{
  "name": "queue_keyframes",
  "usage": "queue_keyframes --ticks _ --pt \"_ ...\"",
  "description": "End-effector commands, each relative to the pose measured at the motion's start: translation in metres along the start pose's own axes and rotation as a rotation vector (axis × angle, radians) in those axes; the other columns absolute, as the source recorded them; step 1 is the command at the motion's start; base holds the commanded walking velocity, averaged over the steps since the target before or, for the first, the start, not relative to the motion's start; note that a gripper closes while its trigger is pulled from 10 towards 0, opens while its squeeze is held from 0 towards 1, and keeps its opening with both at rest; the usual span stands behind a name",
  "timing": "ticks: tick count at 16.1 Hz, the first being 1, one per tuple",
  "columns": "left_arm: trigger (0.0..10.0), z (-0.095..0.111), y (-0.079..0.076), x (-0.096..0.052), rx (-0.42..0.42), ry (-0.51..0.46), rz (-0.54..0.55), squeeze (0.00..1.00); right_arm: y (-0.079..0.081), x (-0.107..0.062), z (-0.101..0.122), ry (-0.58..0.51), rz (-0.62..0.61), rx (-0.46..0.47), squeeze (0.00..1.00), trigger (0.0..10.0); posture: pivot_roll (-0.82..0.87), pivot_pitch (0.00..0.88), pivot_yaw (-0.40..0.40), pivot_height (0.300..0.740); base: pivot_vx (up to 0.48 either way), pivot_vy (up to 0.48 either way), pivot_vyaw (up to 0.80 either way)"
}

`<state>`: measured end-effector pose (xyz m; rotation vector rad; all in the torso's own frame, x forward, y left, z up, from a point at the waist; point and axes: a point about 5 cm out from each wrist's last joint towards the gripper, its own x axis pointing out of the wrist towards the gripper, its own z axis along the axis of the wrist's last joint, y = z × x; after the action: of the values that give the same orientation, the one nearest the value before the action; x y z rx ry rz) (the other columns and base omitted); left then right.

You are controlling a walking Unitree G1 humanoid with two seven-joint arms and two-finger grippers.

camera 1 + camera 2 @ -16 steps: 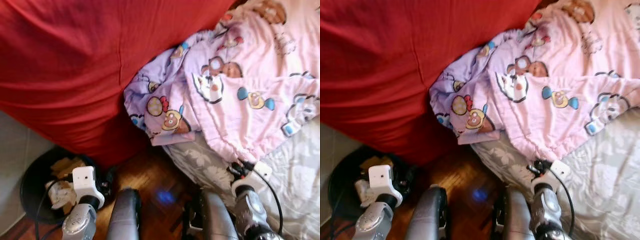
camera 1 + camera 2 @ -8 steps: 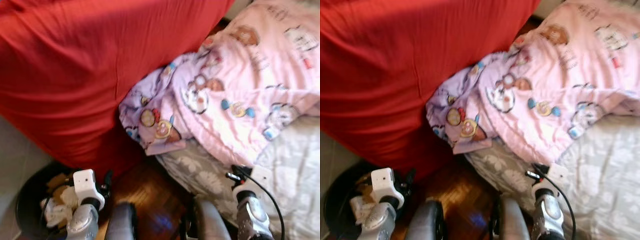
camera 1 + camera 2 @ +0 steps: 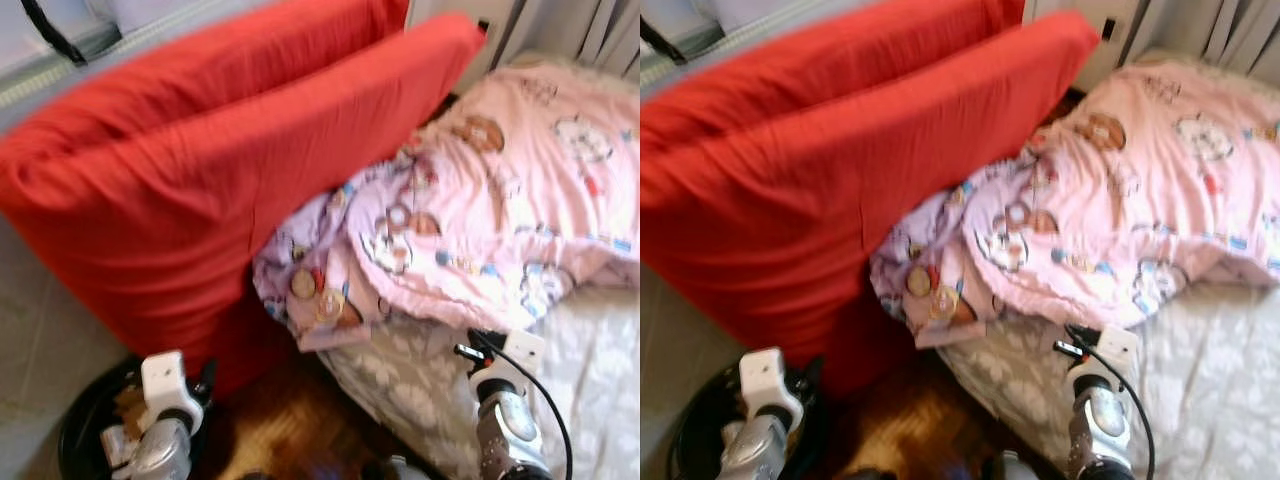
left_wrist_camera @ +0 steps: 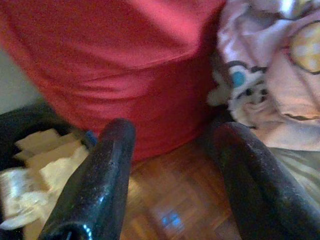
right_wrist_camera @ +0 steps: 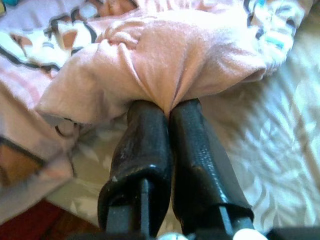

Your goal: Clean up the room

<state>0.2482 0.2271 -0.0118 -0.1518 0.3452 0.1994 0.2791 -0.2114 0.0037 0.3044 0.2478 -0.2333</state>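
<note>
The right end effector (image 5: 167, 112) is pinching the edge of the soft pink cartoon-print blanket (image 3: 500, 220), at the lower right of the frame. The blanket is lying on the bed with the grey flowered sheet (image 3: 420, 385), beside the big red folded mattress. The left end effector (image 4: 170, 150) is hanging with its fingers spread apart above the round black bin of crumpled paper (image 3: 85, 445), at the lower left.
</note>
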Motion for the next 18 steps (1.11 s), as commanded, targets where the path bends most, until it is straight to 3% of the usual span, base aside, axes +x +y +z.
queue_keyframes --ticks 1,6,11,18 --pt "10.0 -0.018 0.007 -0.008 -0.004 0.082 0.025 0.0 -0.006 -0.006 -0.012 0.045 -0.022 -0.003 0.0 10.0 0.04 0.109 -0.003 0.74 0.0 0.0 0.0" --pt "10.0 -0.049 0.013 -0.02 0.031 0.248 0.032 0.0 -0.009 -0.012 -0.021 0.088 -0.014 -0.037 0.0 10.0 0.03 0.078 -0.001 0.74 0.0 0.0 0.0" --pt "10.0 -0.057 0.005 -0.025 0.035 0.261 0.019 0.0 -0.015 -0.01 -0.017 0.078 -0.051 -0.054 0.0 10.0 0.03 0.1 -0.011 0.74 0.0 0.0 0.0" --pt "10.0 -0.058 0.009 -0.027 0.045 0.265 0.014 0.0 -0.015 -0.01 -0.014 0.052 -0.087 -0.065 0.0 10.0 0.03 0.128 0.008 0.74 0.0 0.0 0.0"
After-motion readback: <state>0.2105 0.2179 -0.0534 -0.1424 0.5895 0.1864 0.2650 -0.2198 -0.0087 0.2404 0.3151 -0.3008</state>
